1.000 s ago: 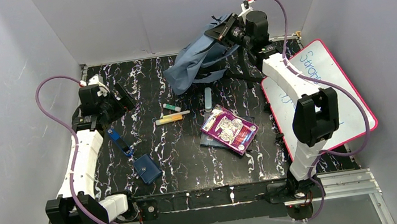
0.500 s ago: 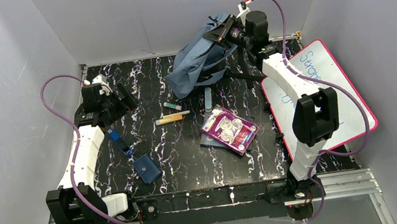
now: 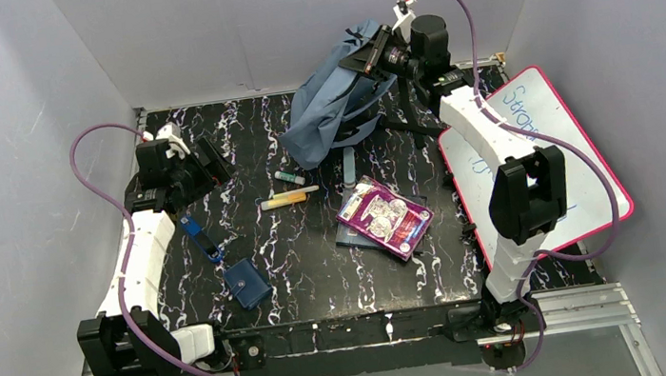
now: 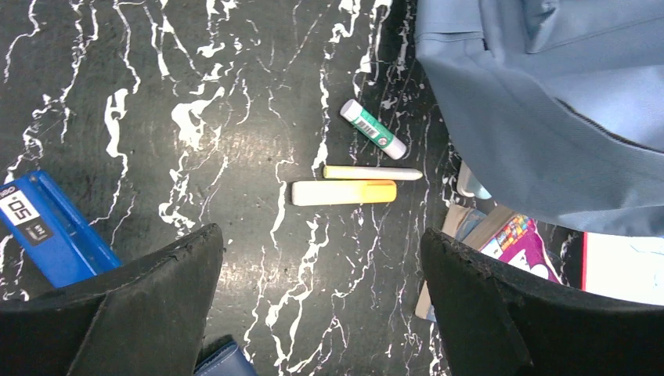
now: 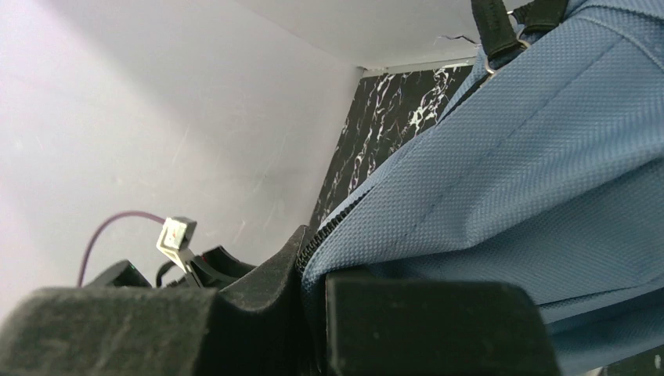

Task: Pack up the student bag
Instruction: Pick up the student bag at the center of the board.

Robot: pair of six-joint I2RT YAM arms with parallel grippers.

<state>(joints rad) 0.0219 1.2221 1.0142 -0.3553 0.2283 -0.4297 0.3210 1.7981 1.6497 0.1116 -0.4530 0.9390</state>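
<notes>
Leftmost, the left gripper [image 4: 319, 241] hovers over the worktop [image 3: 321, 280], its 2 fingers [image 4: 141, 313] spread wide and empty, above a yellow highlighter [image 4: 343, 192] and a glue stick [image 4: 373, 129]. Farther right, the student bag [image 3: 328, 102] hangs at the worktop's far edge, the right gripper [image 3: 370, 49] clenched on its fabric, seemingly beside the zipper.
</notes>
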